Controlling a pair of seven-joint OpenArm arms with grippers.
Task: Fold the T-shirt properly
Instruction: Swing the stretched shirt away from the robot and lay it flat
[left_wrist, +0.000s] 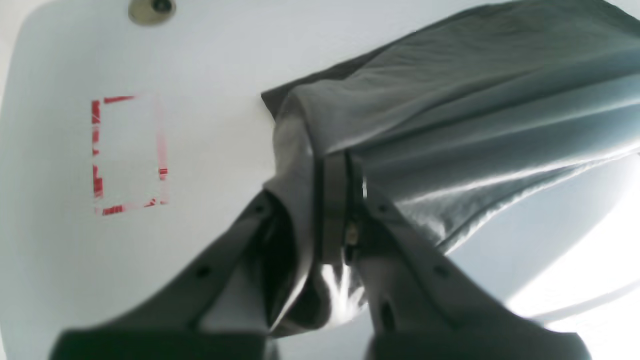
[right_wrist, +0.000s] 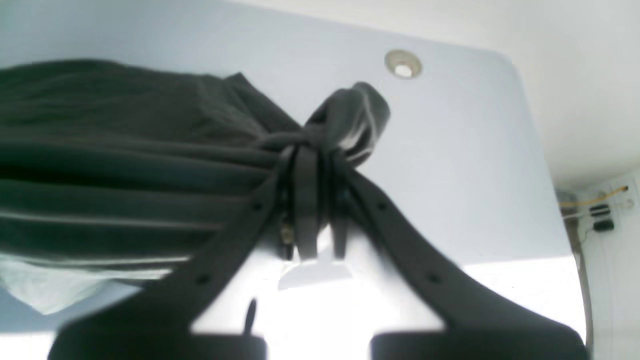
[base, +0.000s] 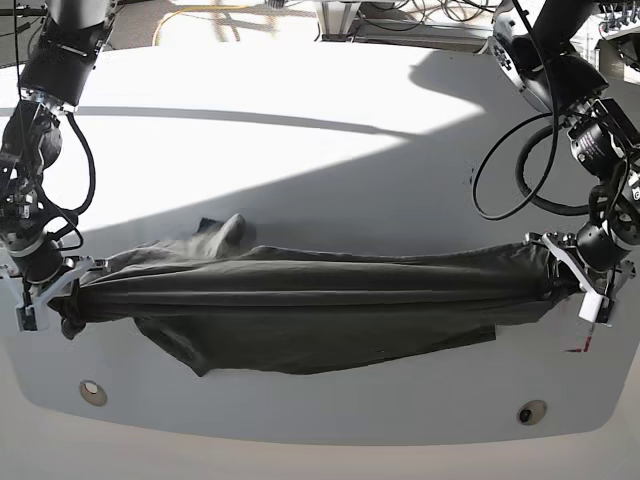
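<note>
Base view: the T-shirt (base: 310, 300) is stretched into a long, dark band across the near part of the white tabletop (base: 320, 150), gathered at both ends. The left hand (base: 578, 275), on this view's right, is clamped on one bunched end; the right hand (base: 55, 290), on this view's left, is clamped on the other. Between them the cloth runs in lengthwise folds. A loose flap hangs towards the near edge and lies on the tabletop, and a small hump of cloth rises behind the band near the right hand. Whether the middle of the band touches the surface cannot be told from this view.

Left wrist view: the left hand (left_wrist: 336, 210) has its fingers pressed together on a thick pleat of the T-shirt (left_wrist: 475, 110), which fans away up and to the right. This view shows a red-outlined rectangle (left_wrist: 128, 155) marked on the tabletop (left_wrist: 215, 60), well apart from the cloth, and a round metal fitting (left_wrist: 151, 9) at the far edge.

Right wrist view: the right hand (right_wrist: 312, 190) is closed tight on gathered cloth, with a knot-like tuft poking beyond the fingertips. The T-shirt (right_wrist: 125, 160) spreads off to the left in horizontal pleats. A round metal fitting (right_wrist: 403, 64) sits on the tabletop (right_wrist: 450, 165) beyond the tuft, apart from it. The pale printed mark is not discernible in any view.
</note>
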